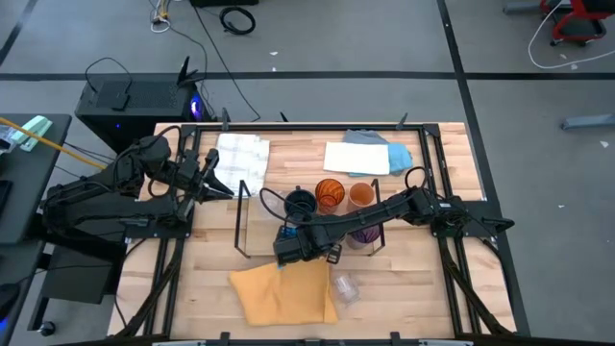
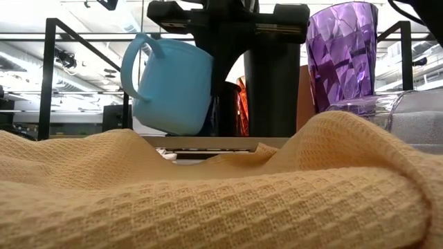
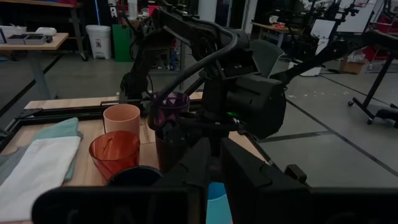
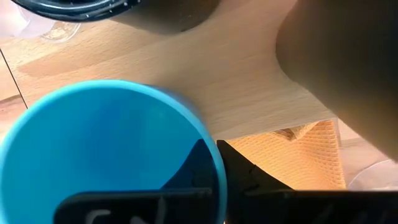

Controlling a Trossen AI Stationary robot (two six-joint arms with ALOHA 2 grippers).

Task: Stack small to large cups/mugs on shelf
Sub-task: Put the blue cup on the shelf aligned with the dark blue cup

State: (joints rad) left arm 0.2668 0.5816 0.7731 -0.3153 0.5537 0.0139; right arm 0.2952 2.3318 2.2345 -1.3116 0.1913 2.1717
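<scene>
My right gripper [image 1: 293, 247] reaches in from the table's right and is shut on the bright blue handled mug [image 2: 173, 83] at the near left part of the shelf [image 1: 252, 231]. On the shelf board stand the dark navy mug [image 1: 300, 202], an orange translucent cup [image 1: 330, 194], a pale orange cup [image 1: 361, 195] and the purple translucent cup [image 2: 342, 55]. A small clear glass [image 1: 344, 286] lies on the table near the shelf. My left gripper [image 1: 213, 178] waits nearly shut at the table's far left, left of the shelf. My right gripper holds the blue mug by its rim [image 4: 208, 158], one finger inside the mug and one outside. The mug is tilted, its handle [image 2: 131, 62] away from the gripper, and it hangs clear just above the shelf board [image 2: 208, 142].
A yellow waffle cloth [image 1: 283, 293] lies on the table in front of the shelf and fills the low view's foreground. White cloths [image 1: 240, 154] [image 1: 356, 159] and a pale blue one [image 1: 389, 151] lie along the far edge. The shelf's black wire end loops [image 1: 240, 216] stand upright.
</scene>
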